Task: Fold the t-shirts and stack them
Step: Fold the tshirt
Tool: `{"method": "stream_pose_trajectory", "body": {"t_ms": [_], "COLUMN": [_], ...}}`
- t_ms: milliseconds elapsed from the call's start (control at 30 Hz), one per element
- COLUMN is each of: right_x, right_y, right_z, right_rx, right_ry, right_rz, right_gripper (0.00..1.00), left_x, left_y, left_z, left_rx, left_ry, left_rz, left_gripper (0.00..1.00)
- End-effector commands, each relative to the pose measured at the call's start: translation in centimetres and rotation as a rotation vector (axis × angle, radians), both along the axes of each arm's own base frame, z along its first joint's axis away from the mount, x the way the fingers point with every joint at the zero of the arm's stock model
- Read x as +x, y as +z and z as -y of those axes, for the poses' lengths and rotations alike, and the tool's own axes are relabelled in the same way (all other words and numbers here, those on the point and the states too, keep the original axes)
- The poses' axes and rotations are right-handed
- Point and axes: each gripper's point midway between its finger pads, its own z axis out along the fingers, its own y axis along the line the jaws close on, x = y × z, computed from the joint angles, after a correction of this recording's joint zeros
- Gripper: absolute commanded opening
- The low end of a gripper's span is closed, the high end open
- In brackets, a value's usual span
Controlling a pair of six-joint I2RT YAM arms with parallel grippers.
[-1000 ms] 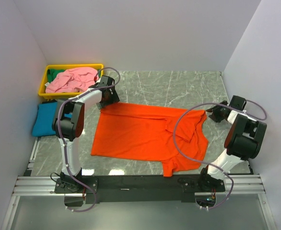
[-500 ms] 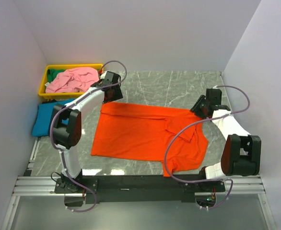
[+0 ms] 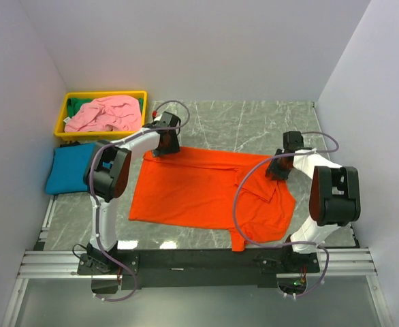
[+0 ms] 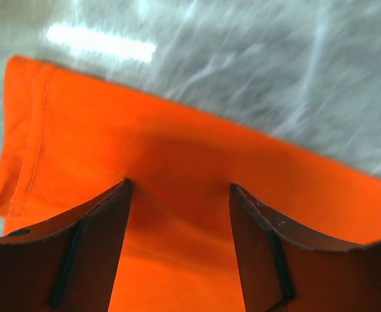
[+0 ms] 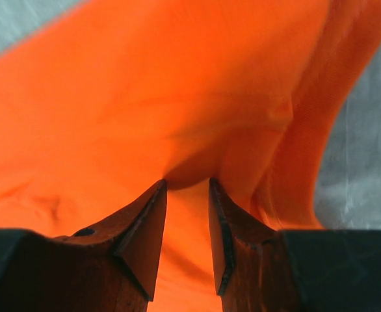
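Both arms have come in closer to the orange t-shirt (image 3: 199,194) than they were a second ago; the left end effector (image 3: 164,141) has slid away from the yellow tray (image 3: 103,94) and now sits at the far left corner of that shirt; the right end effector (image 3: 279,170) has swung in from the right side of the bench (image 3: 254,122) and now sits on the shirt's far right edge

The orange t-shirt lies spread out in the middle of the bench, mostly flat, with some loose folds on its right side and a bit hanging near the front edge; in the left wrist view the two dark fingers (image 4: 99,247) stand wide apart, so this end effector is open; their tips are down at the orange cloth, just inside the stitched hem, and nothing is squeezed between them; grey bench shows past the shirt's edge

In the right wrist view the fingers (image 5: 142,240) are close together with only a thin gap; a little ridge of orange cloth is bunched up between the tips, so this end effector is pinching the orange t-shirt

The teal t-shirt (image 3: 70,170) lies folded on the left side of the bench, just in front of the tray; the pink t-shirt (image 3: 104,112) is heaped in a crumpled pile inside the tray, with a bit of green cloth (image 3: 79,103) peeking out behind it
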Motion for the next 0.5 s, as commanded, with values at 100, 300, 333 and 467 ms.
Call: {"method": "stream_pose_trajectory", "body": {"t_ms": [100,300,333,467], "right_x": [3.5,7.1,8.7,12.1], "right_y": [0.1,-1.2,-0.3,0.9], "right_z": [0.7,1.3,1.5,3.7], "right_rx": [-0.038,-0.032,-0.035,-0.058], "right_ry": [0.023,0.014,0.011,-0.019], "right_rz": [0.002,-0.022,0.01,0.046], "right_gripper": [0.4,0.4,0.4,0.4], "left_x": [3.4,6.3,6.7,9.4], "left_y": [-0.1,-1.1,-1.7,-0.4], "left_z": [1.6,2.3,2.1,1.7], "left_rx": [-0.013,-0.02,-0.018,-0.051], "left_ry": [-0.025,-0.018,-0.011,0.026], "left_rz": [0.025,0.025,0.019,0.066], "left_gripper": [0.66,0.67,0.67,0.7]}}
